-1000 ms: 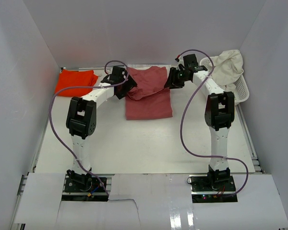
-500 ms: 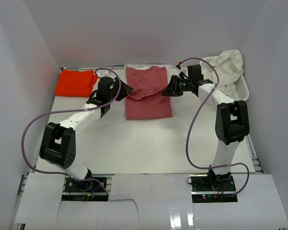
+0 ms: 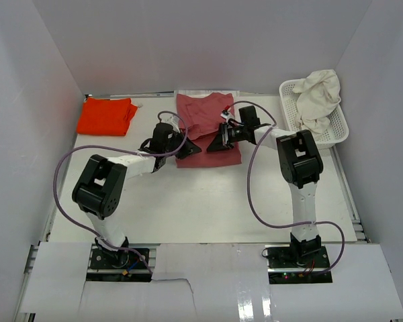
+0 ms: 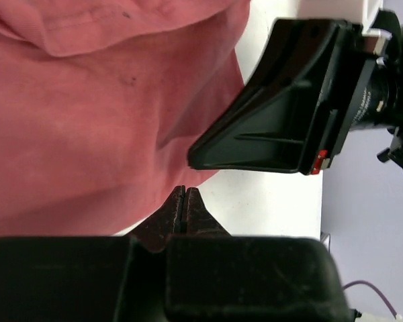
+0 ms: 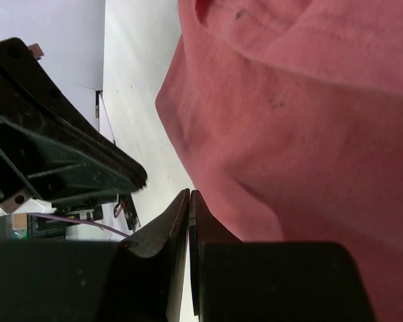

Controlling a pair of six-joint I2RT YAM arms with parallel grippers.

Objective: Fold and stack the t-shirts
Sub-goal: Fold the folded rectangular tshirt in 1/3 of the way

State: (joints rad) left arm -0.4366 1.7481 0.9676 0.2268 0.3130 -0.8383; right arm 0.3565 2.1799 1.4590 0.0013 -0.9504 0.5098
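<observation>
Both arms have swung in low over the dusty rose-red t-shirt (image 3: 208, 117), which lies at twelve o'clock on the table (image 3: 208, 201). The left gripper (image 3: 190, 149) and right gripper (image 3: 213, 143) face each other across the shirt's near half, each with its jaws pressed together and no cloth visible between them. The orange-red t-shirt (image 3: 107, 115) lies at ten o'clock, and the cream-white t-shirt (image 3: 320, 94) drapes over the basket (image 3: 336, 131) at two o'clock.

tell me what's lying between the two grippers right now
The near edge of the rose-red t-shirt lies between the left gripper and the right gripper. The top external view shows this, and each wrist view shows the other gripper across the cloth.
</observation>
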